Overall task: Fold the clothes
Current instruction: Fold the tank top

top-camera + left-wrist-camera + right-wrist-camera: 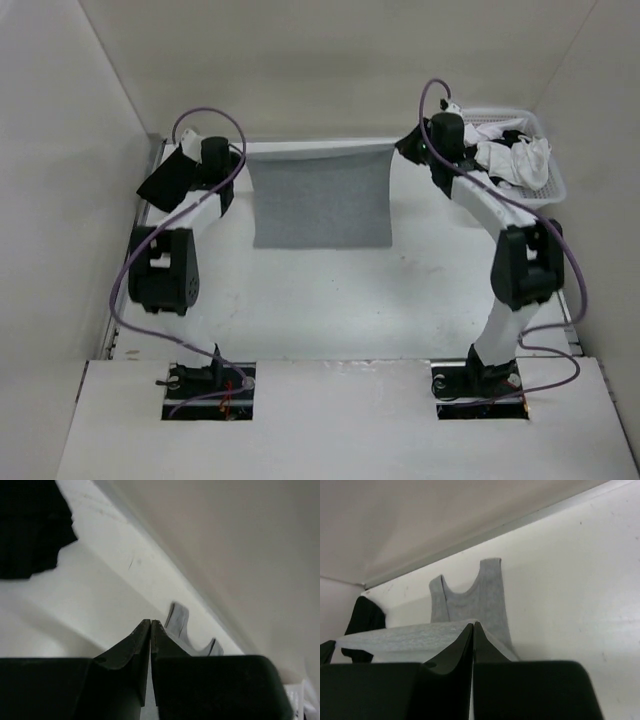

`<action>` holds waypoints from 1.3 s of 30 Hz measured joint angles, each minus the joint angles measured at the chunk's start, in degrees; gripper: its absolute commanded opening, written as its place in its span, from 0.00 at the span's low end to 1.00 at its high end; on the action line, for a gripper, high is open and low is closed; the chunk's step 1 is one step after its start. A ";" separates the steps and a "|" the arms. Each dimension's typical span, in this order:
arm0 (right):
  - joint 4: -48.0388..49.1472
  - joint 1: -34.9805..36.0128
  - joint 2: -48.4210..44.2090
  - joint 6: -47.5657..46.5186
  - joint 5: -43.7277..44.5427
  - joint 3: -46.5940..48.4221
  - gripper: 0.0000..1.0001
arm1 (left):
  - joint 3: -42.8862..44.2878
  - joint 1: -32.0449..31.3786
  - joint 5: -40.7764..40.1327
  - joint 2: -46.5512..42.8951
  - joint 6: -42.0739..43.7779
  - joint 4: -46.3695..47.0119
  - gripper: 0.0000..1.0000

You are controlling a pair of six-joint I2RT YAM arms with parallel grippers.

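Top external view: the grey shirt (320,205) is seen stretched between the fingers (452,652), pinched in the closed right gripper (473,625), while its other far corner is caught in the shut left gripper (150,622), so the fold could be dragged askew if that corner slips.

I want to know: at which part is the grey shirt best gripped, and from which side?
Probably its two far corners, approached from the outer sides. The grey shirt spreads wide and flat because the left end effector and right end effector pinch those corners, pulling the far edge straight.
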 measured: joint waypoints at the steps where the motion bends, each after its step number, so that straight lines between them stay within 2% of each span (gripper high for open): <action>1: -0.02 -0.55 4.66 -0.02 -0.74 4.96 0.10 | 3.89 0.37 0.42 3.63 0.24 0.28 0.14; 2: -0.04 -1.03 9.05 -0.07 -1.16 9.66 0.21 | 7.91 0.76 1.09 7.26 0.39 0.42 0.25; 3: -0.13 -1.36 12.68 0.07 -1.29 13.38 0.32 | 11.39 1.11 1.84 10.56 0.85 0.42 0.30; 4: -0.39 -1.53 16.15 0.15 -1.27 16.74 0.39 | 13.94 1.40 2.84 13.14 1.07 0.42 0.36; 7: -1.97 -1.64 21.55 0.17 -1.44 20.02 0.45 | 15.04 1.97 4.87 15.93 1.75 -0.15 0.39; 10: -2.27 -0.96 19.85 -0.04 -0.35 13.44 0.47 | 6.78 2.14 5.75 11.76 2.36 2.36 0.35; 12: -1.16 -0.02 15.63 -0.11 0.57 5.11 0.47 | -4.57 1.84 5.29 4.44 2.32 4.57 0.34; 14: 0.13 1.25 10.43 -0.09 1.16 -2.93 0.37 | -15.67 0.63 3.85 -3.93 1.75 6.32 0.33; 17: 3.37 3.52 1.31 0.76 1.53 -14.58 0.09 | -27.85 -2.23 2.62 -12.70 0.35 9.11 0.35; 18: 4.74 4.33 -1.70 1.16 1.64 -18.01 0.03 | -30.14 -2.99 2.99 -13.60 -0.04 9.84 0.36; 20: 7.26 5.68 -6.34 1.97 1.66 -23.50 0.02 | -32.83 -3.34 4.59 -13.44 -0.81 10.91 0.37; 24: 11.23 6.82 -11.41 3.17 1.95 -32.65 0.09 | -35.58 -2.67 9.05 -11.56 -2.45 13.05 0.39; 31: 13.84 6.71 -13.44 5.60 2.84 -43.12 0.36 | -35.76 -1.22 14.73 -5.18 -5.73 18.78 0.35; 34: 16.33 6.71 -12.72 7.17 2.97 -45.11 0.35 | -35.74 -0.83 15.61 -4.13 -6.97 20.28 0.33; 36: 17.62 6.71 -12.07 8.50 3.08 -46.10 0.40 | -35.67 -0.81 16.00 -3.21 -7.82 21.31 0.26; 39: 18.03 6.43 -11.96 9.99 3.06 -46.69 0.42 | -34.73 -0.79 16.61 -1.03 -9.05 22.62 0.15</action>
